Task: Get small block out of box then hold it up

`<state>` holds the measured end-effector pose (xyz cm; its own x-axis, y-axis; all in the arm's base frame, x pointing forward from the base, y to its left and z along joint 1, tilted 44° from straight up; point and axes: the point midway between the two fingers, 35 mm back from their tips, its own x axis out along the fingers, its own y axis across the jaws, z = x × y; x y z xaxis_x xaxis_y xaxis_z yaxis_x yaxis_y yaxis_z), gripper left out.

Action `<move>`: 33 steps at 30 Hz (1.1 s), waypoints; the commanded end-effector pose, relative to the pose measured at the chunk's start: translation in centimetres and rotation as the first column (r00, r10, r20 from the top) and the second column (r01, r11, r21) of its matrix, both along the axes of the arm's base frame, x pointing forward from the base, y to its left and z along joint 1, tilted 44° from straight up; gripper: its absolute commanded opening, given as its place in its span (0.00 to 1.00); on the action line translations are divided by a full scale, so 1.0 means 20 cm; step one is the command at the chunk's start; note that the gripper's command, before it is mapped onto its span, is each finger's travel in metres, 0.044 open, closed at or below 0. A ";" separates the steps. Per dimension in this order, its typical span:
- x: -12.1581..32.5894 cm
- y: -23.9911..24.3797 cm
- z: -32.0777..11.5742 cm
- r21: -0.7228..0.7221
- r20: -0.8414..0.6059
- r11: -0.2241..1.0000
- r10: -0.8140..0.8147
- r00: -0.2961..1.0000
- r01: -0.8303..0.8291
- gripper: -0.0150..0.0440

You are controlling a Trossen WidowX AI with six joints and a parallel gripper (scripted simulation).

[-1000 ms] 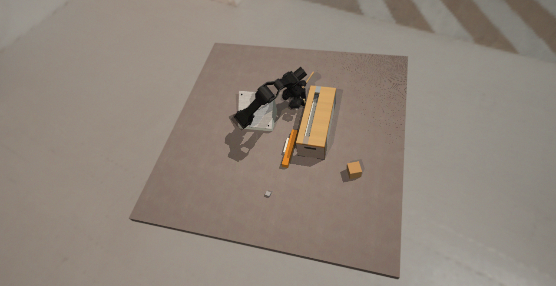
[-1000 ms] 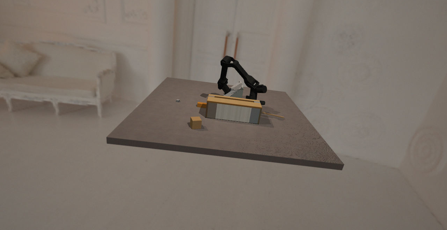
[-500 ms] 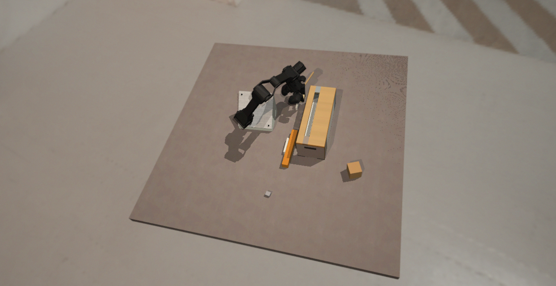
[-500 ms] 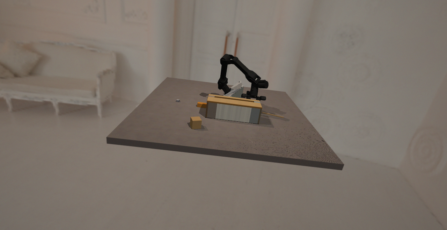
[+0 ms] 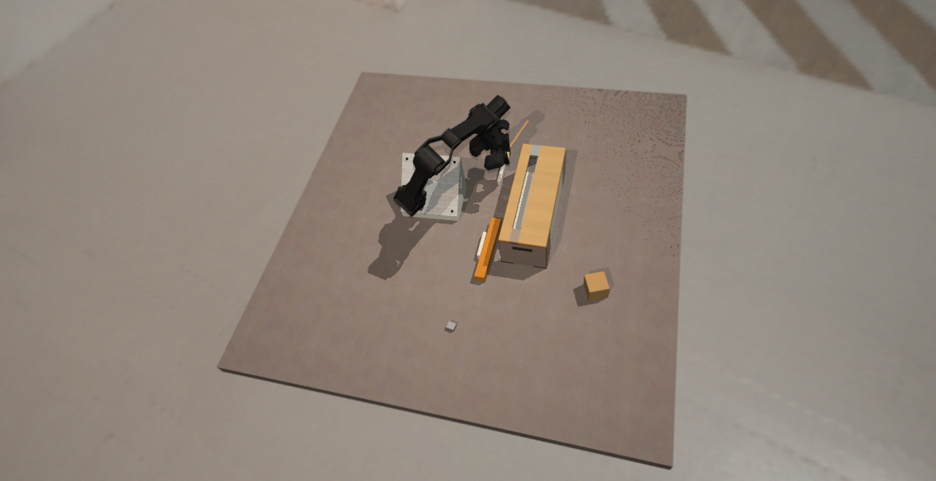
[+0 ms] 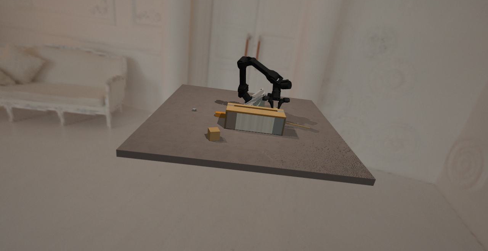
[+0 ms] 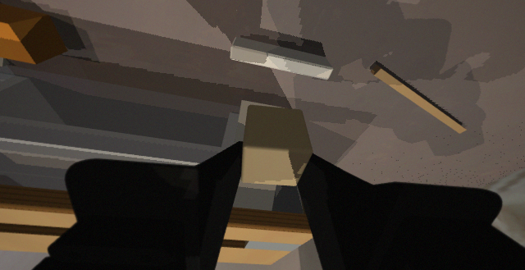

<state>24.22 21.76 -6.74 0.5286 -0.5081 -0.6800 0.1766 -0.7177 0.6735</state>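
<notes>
My gripper [image 5: 507, 156] [image 6: 276, 107] [image 7: 268, 150] is shut on the small tan block [image 7: 272, 139], which shows between the fingertips in the wrist view. The block is off the table. The fingers are close beside the box [image 5: 544, 203] [image 6: 254, 123] [image 7: 267, 234], on its robot side near the end by the thin stick. In the exterior view the fingertips show just above the box's top edge, behind it, and I cannot make out the block there. The box stands upright, with a long slot in its top.
A thin tan stick [image 5: 518, 133] [image 6: 297, 125] [image 7: 420, 99] lies past the box's end. A white bar [image 5: 501, 175] [image 7: 283, 60] lies beside the box. An orange bar [image 5: 487, 248] [image 6: 220, 114] is near its other end. A tan cube [image 5: 596, 285] [image 6: 214, 134] and small white cube [image 5: 450, 325] [image 6: 194, 109] lie farther off.
</notes>
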 end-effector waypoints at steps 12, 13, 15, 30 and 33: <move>-0.16 0.05 0.28 -0.004 -0.156 0.973 0.225 0.962 -0.229 0.25; -0.17 0.05 0.30 -0.003 -0.166 0.970 0.240 0.957 -0.244 0.25; -0.19 0.05 0.33 -0.001 -0.184 0.962 0.269 0.945 -0.274 0.25; -0.27 0.04 0.44 0.008 -0.242 0.928 0.364 0.900 -0.373 0.25; -0.27 0.04 0.44 0.008 -0.242 0.928 0.364 0.900 -0.373 0.25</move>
